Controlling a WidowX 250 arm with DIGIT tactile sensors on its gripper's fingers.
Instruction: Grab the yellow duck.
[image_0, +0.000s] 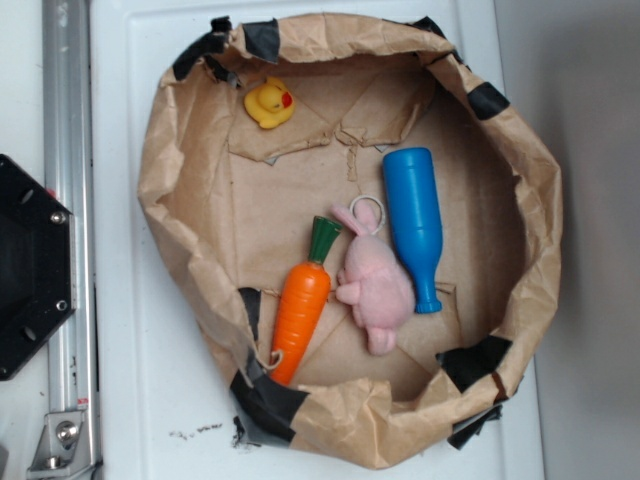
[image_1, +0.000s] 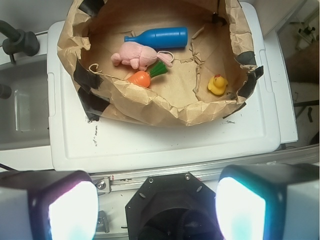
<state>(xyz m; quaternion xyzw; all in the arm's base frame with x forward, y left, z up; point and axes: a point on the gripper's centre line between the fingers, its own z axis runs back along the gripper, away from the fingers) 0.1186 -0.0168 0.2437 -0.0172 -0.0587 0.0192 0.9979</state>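
Four toys lie in a crumpled paper-lined bowl (image_0: 520, 190) on the white worktop (image_1: 165, 142); the yellow duck (image_0: 269, 102) sits alone near the rim, well apart from the carrot (image_0: 300, 308), pink bunny (image_0: 372, 285) and blue bottle (image_0: 415, 220). Likely light, glossy, slippery and squashy: best taken across the rounded body. Pincer (image_1: 157, 207) wide open, held off the bowl.

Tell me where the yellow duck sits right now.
In the exterior view the yellow duck sits alone at the upper left of the paper bag, apart from the other toys.
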